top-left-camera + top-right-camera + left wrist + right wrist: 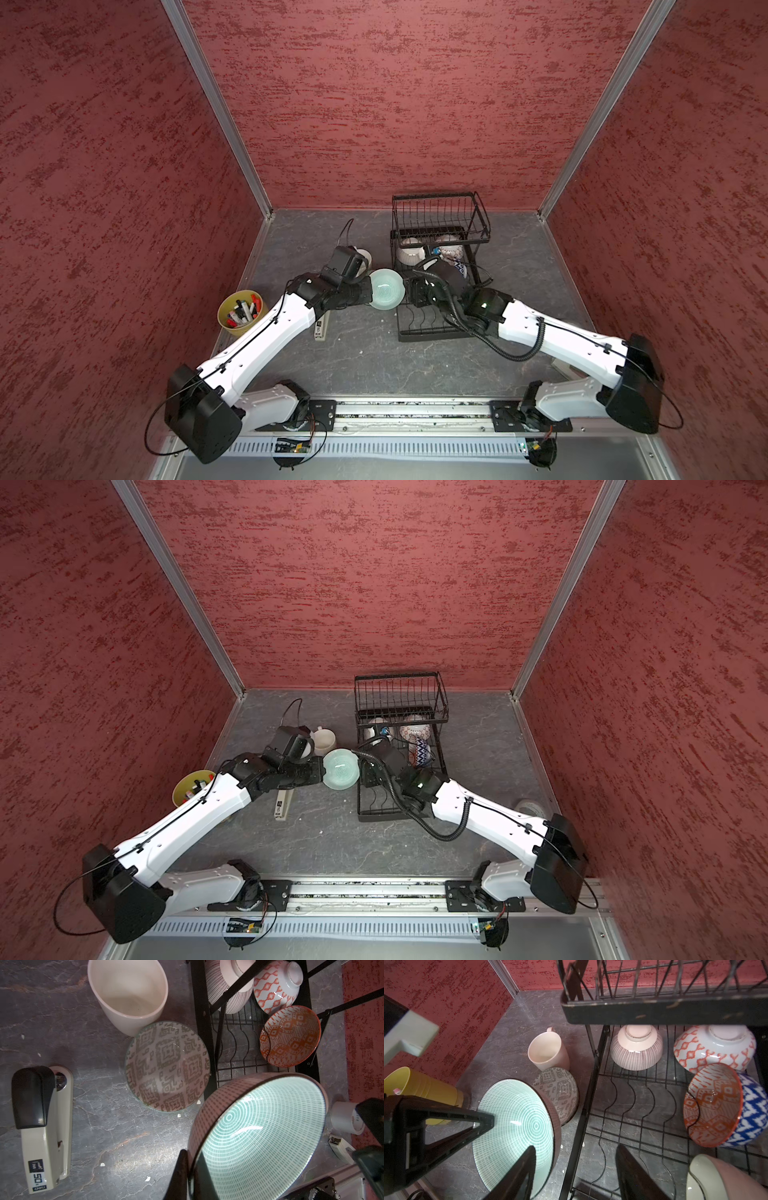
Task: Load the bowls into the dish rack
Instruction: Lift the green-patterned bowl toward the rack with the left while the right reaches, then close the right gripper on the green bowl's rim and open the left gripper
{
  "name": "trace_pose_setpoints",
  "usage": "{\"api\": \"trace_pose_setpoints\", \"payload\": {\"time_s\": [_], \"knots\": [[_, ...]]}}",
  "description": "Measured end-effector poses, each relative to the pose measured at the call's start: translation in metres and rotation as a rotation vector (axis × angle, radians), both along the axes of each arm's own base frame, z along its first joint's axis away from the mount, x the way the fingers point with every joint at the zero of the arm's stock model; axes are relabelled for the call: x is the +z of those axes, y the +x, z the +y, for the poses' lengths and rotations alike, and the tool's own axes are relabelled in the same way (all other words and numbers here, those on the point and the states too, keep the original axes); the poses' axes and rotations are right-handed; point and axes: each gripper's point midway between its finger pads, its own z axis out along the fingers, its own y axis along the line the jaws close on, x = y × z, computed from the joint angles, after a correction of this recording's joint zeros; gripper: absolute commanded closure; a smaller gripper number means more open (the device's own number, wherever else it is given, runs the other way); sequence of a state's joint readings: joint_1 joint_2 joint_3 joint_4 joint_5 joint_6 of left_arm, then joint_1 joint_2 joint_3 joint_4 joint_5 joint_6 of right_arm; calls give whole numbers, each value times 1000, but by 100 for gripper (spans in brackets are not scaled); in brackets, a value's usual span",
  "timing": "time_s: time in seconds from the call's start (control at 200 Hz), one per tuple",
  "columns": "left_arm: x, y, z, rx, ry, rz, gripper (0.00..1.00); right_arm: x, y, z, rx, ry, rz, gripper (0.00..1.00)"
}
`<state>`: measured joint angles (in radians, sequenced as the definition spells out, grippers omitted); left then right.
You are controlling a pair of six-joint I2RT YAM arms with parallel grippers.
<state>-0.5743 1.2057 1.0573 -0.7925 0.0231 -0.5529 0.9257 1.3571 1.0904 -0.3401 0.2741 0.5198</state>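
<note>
A pale green bowl (pixel 386 289) (pixel 340 769) hangs tilted above the table, just left of the dish rack (pixel 440 212) (pixel 399 688). My left gripper (pixel 370 291) (pixel 190 1153) is shut on its near rim. My right gripper (pixel 409 291) (pixel 575 1148) is open, one finger over the bowl's inside and the other over the rack floor. In the rack sit a pink-striped bowl (pixel 636 1053), an orange-patterned bowl (pixel 714 1047), an orange-lined blue-and-white bowl (pixel 714 1105) on its side, and a cream one (pixel 708 1180). A grey-patterned bowl (pixel 168 1066) lies on the table beside the rack.
A cream mug (pixel 128 995) stands behind the grey-patterned bowl. A stapler (pixel 41 1126) lies on the table at the left, and a yellow pot of markers (pixel 241 311) stands by the left wall. A tape roll (pixel 530 806) sits right of the rack.
</note>
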Motion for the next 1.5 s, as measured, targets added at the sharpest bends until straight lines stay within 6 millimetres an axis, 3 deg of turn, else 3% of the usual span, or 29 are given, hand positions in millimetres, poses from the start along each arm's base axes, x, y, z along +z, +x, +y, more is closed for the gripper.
{"api": "trace_pose_setpoints", "payload": {"time_s": [0.291, 0.726, 1.232, 1.503], "knots": [[-10, -8, -12, -12, 3, 28, 100, -14, 4, 11, 16, -28, 36, 50], [-18, -7, -14, -10, 25, 45, 100, -50, 3, 8, 12, -125, 108, 59], [-18, -2, -23, -23, 10, 30, 100, -61, 4, 8, 4, -150, 124, 80], [-24, -1, -26, -21, 18, 47, 100, -62, 7, 3, -23, -166, 112, 81]]}}
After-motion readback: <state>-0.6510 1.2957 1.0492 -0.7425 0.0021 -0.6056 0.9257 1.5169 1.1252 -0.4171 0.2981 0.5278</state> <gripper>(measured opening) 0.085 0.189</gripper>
